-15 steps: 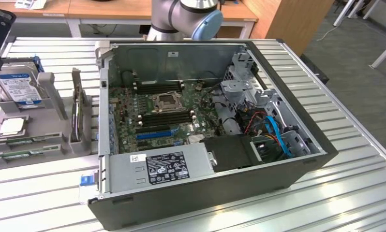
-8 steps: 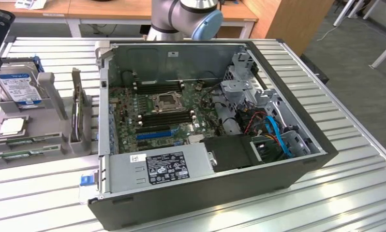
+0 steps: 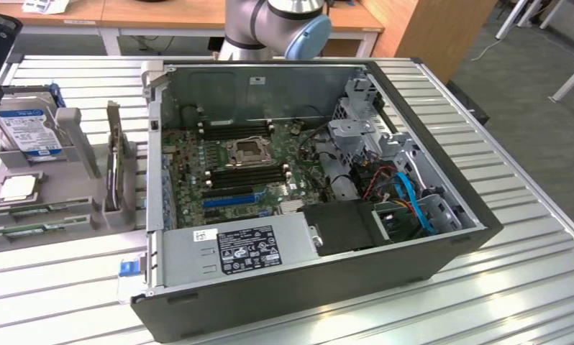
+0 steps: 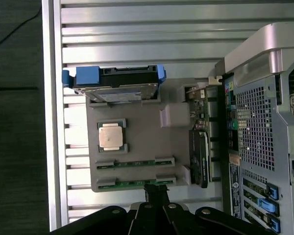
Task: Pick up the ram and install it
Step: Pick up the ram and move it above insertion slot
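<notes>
Ram sits in a gray holder (image 3: 76, 140) at the exterior view's lower left, as two green sticks lying flat in parallel slots: the nearer ram stick (image 3: 33, 230) (image 4: 132, 183) by the holder's front edge and the second ram stick (image 3: 52, 209) (image 4: 134, 163) just behind it. In the wrist view the end effector (image 4: 156, 189) hangs over the nearer ram stick, its dark fingers pressed together with nothing between them and their tips lined up near the stick's right end; whether they touch it cannot be told. Farther back in the holder rest a square processor (image 3: 19, 188) (image 4: 111, 135) with a silver lid and a hard drive (image 3: 28, 129) (image 4: 117, 83) propped upright with blue rails. An expansion card (image 3: 114, 162) stands on edge along the holder's side, facing an open computer case (image 3: 316, 295) at the middle of the frame on the slatted metal counter (image 3: 527, 287). Inside the case a power supply (image 3: 239, 248) lies nearest, then the motherboard (image 3: 297, 188) with a blue slot (image 3: 231, 200), rows of black memory slots (image 3: 249, 172) and a processor socket (image 3: 246, 151). At upper center rises the robot arm's base (image 3: 267, 25), with wooden desks (image 3: 143, 11) beyond.
</notes>
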You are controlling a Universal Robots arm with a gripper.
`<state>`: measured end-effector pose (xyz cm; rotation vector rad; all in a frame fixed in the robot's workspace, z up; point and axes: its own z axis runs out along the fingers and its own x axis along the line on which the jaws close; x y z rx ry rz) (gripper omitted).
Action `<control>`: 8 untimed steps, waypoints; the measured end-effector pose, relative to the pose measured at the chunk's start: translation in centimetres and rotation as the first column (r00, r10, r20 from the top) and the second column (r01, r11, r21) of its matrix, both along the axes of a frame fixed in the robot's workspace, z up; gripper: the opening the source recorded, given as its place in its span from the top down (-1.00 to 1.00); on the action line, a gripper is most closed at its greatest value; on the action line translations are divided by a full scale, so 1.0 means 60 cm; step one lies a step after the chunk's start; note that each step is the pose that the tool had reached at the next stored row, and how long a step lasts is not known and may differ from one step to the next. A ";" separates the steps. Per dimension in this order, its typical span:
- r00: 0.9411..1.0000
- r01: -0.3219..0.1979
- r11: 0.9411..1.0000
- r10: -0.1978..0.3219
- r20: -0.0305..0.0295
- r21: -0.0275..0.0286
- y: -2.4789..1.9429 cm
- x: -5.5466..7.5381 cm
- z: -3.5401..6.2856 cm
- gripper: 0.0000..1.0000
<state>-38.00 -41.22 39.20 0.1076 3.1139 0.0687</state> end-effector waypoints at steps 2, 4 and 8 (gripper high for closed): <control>1.000 -0.008 1.000 0.008 0.000 0.000 0.0000 0.000 0.000 0.80; 1.000 -0.018 1.000 0.018 0.000 0.000 0.0000 0.000 0.000 0.80; 0.999 -0.049 0.999 0.049 0.000 0.000 0.0000 0.000 0.000 0.80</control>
